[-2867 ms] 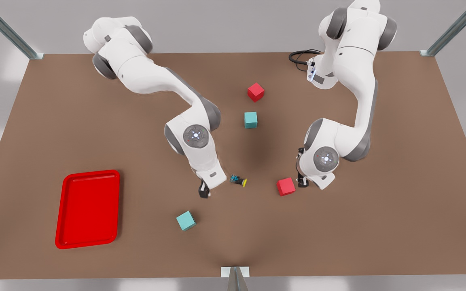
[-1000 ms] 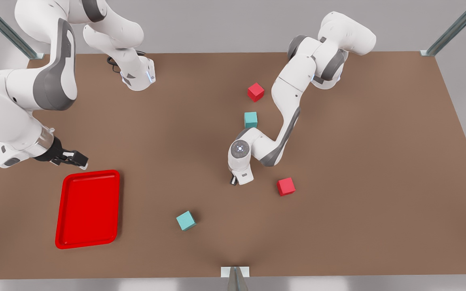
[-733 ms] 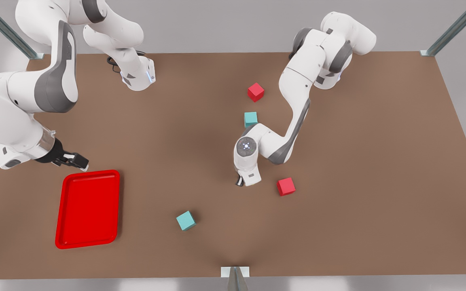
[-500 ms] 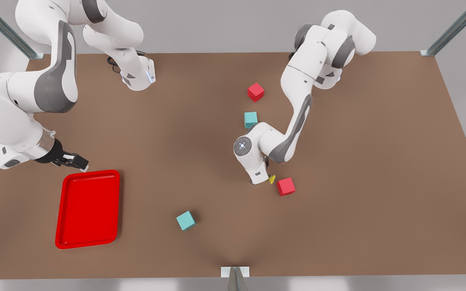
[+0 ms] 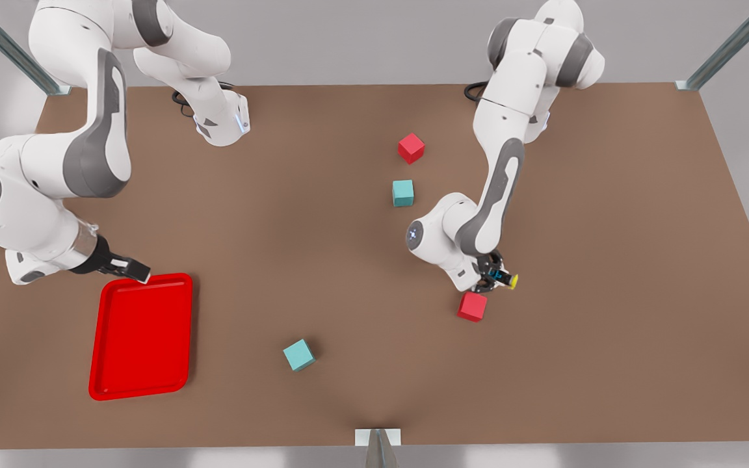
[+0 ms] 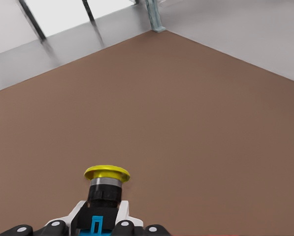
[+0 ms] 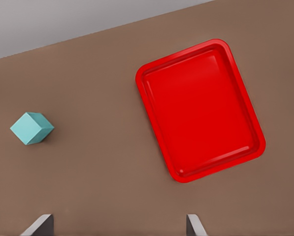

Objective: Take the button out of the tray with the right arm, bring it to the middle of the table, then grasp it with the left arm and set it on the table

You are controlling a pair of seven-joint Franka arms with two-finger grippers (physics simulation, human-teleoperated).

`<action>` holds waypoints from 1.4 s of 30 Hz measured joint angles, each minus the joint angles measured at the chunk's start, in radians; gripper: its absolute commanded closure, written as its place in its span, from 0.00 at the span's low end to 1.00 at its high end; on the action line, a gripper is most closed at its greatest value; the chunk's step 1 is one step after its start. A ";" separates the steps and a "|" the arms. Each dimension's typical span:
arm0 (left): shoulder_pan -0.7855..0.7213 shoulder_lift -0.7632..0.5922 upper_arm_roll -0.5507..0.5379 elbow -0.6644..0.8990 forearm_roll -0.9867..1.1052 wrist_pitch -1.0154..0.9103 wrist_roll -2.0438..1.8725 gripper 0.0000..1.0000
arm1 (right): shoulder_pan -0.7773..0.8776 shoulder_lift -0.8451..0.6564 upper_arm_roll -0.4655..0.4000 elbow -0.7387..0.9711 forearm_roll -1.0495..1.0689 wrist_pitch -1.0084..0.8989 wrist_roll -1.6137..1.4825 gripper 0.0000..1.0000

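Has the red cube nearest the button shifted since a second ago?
Yes. The red cube has slid toward the front view's right and slightly nearer the camera, away from the teal cube, with the left gripper holding the button beside it.

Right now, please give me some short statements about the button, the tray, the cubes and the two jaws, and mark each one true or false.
1. The left gripper holds the button. True.
2. The button lies in the tray. False: it is at the left gripper, beside a red cube.
3. The right gripper hovers at the tray's far edge, jaws open. True.
4. Three teal cubes are on the table. False: two teal, two red.
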 measured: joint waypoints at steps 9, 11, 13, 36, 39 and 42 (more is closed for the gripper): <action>-0.013 0.026 0.004 -0.075 0.291 -0.159 -0.140 0.57 | 0.020 0.015 0.000 0.003 0.007 0.007 0.007 0.00; -0.006 0.071 0.005 -0.075 0.346 -0.207 -0.185 0.57 | 0.019 0.015 0.000 0.003 0.008 0.008 0.008 0.00; 0.000 0.113 0.006 -0.073 0.384 -0.243 -0.231 0.57 | 0.020 0.015 0.000 0.002 0.008 0.009 0.009 0.00; 0.100 0.302 0.008 -0.040 0.561 -0.309 -0.580 0.62 | 0.035 0.017 0.001 0.002 0.012 0.021 0.016 0.00; 0.106 0.304 0.007 -0.040 0.571 -0.293 -0.608 0.62 | 0.034 0.016 0.001 0.001 0.012 0.022 0.017 0.00; 0.107 0.308 0.003 -0.041 0.571 -0.265 -0.632 0.62 | 0.033 0.017 0.001 0.000 0.011 0.022 0.017 0.00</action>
